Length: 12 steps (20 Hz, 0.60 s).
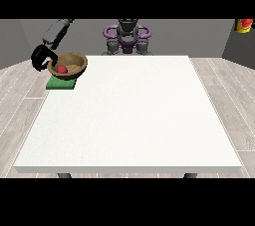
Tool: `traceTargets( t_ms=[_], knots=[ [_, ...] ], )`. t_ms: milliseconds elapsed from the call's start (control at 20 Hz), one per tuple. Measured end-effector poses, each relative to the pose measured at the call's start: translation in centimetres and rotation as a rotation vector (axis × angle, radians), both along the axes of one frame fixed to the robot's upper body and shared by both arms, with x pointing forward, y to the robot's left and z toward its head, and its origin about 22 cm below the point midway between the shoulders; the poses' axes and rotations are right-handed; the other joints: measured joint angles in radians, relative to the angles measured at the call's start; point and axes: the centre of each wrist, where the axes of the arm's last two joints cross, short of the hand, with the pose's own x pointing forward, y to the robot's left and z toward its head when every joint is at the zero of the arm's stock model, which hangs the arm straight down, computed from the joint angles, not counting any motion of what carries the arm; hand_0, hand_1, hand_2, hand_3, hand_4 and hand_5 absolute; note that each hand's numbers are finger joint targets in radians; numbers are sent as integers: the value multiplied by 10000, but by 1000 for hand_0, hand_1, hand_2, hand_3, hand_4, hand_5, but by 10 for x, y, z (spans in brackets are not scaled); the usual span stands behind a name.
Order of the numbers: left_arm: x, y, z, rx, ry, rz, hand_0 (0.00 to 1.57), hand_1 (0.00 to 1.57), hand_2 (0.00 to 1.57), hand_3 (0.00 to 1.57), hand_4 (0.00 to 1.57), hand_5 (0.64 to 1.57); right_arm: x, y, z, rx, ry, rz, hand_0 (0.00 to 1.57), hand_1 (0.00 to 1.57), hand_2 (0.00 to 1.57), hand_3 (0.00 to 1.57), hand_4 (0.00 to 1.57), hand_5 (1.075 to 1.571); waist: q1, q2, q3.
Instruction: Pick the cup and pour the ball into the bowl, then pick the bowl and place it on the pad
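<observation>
Inspected from the front. Wooden bowl [68, 64] found held tilted just above green pad [61, 84] at far corner of white table [129, 120], view's left, pad overhanging the table's edge. Red ball [62, 69] noted inside bowl. Black hand [43, 56] at view's left observed holding bowl's rim, fingers curved. Red and yellow cup located at view's top right edge. Other hand not sighted.
</observation>
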Motion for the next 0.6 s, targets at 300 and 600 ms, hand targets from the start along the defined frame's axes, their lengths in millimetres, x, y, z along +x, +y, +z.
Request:
traceTargets(
  t_ms=[300, 600],
  knots=[
    [-2, 1, 8, 78, -149, -18, 0, 0, 0, 0, 1189, 1562, -5, -14, -3, 651, -121, -713, 1571, 1571, 1571, 1155, 0, 1551, 10, 60, 3],
    [-2, 3, 8, 15, -249, 53, 0, 0, 0, 0, 1190, 1562, -6, -30, 12, 196, -430, -1564, 1487, 1487, 1398, 802, 0, 1544, 13, 189, 3]
  ],
)
